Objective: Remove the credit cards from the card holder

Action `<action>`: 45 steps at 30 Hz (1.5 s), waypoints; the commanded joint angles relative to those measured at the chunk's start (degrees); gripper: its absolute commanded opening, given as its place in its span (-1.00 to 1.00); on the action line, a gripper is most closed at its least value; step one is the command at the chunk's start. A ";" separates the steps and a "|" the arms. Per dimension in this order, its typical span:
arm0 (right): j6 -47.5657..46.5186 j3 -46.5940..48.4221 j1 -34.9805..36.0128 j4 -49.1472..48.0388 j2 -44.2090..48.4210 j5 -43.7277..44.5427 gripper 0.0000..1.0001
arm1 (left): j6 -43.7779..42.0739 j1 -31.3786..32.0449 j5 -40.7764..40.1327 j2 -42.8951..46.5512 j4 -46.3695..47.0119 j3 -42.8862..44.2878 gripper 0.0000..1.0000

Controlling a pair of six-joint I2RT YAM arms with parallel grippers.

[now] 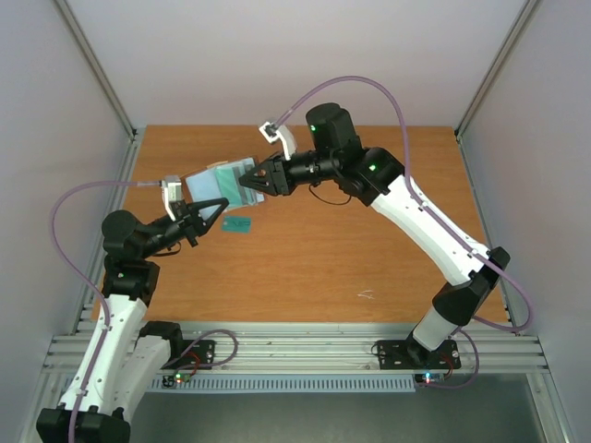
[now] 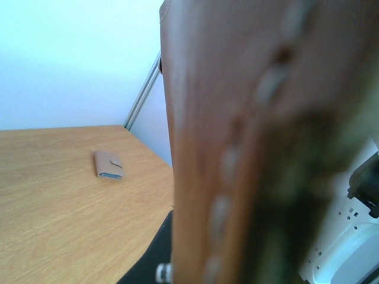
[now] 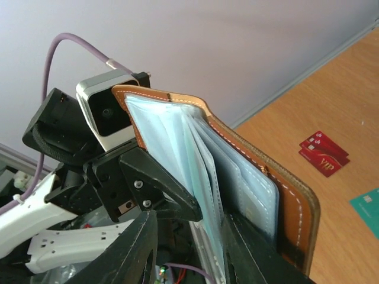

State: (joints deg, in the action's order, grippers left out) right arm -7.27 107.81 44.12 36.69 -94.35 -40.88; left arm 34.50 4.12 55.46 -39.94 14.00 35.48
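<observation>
Right wrist view puts the tan-brown leather card holder [image 3: 237, 177], white-stitched with pale blue plastic sleeves, up in the air and fanned open. The left claw [image 3: 177, 201] is clamped on one cover. The right claw [image 3: 190, 222] has its fingers apart on either side of the sleeves' lower edge, with no card visibly pinched.

Some of the job looks done. Two reddish-brown plastic cards [image 3: 323, 152] lie overlapping on the orange wooden table [image 3: 331, 89], and a teal-green card [image 3: 366, 204] lies just beside them. Another teal-green card remains in the sleeves, as the top camera shows. The reach into the sleeves suggests more are to come.

From the top camera only the teal-green card [image 1: 238, 224] shows below the raised holder [image 1: 217, 182]; the red pair does not show there. The left wrist view is mostly blurred leather [image 2: 237, 148], yet it alone shows a small taupe snap-tab wallet [image 2: 109, 164] lying closed on the table.
</observation>
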 commanded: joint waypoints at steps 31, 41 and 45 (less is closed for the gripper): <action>-15.37 4.77 8.78 18.30 1.59 26.11 -0.98 | -2.80 0.36 -2.38 0.32 -1.02 -0.62 -0.41; -14.02 8.44 9.76 14.26 -2.23 16.65 -0.86 | -3.57 0.40 -0.80 0.04 -3.11 -0.85 -0.99; -15.03 8.03 9.77 13.96 -2.10 15.81 -0.52 | 0.37 0.29 -1.63 0.14 0.87 -1.12 -0.99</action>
State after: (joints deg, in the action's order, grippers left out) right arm -21.43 114.34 53.04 52.42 -96.25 -21.32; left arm 31.88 4.25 53.80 -39.86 10.55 34.81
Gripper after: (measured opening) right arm 0.203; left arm 0.036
